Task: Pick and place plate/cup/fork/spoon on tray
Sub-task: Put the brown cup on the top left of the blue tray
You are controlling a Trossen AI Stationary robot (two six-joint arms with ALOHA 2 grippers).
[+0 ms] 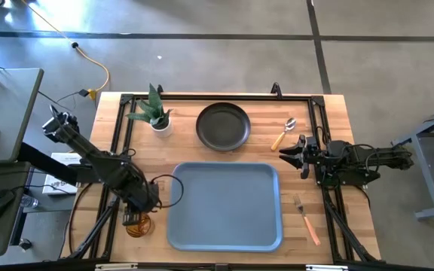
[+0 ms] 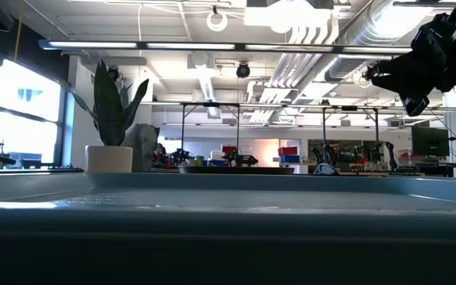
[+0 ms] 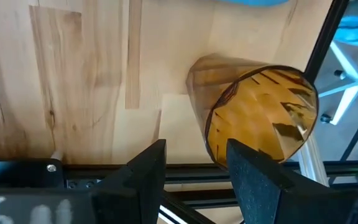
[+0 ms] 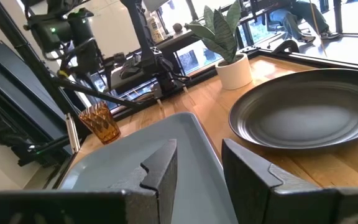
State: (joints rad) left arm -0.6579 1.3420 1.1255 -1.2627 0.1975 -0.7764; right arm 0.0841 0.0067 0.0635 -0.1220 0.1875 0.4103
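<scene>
tray (image 1: 224, 205) sits front-middle, plate (image 1: 223, 126) right behind it, plant (image 1: 155, 113) left of the plate, spoon (image 1: 283, 134) to its right. fork (image 1: 306, 218) lies right of the tray, cup (image 1: 138, 224) off its left side.

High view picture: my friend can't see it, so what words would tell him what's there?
An empty tray lies on a wooden table, with the plate and a potted plant behind it. The left pincer hangs over the cup at the tray's left; the right pincer, open, hovers between the spoon and the fork.
</scene>
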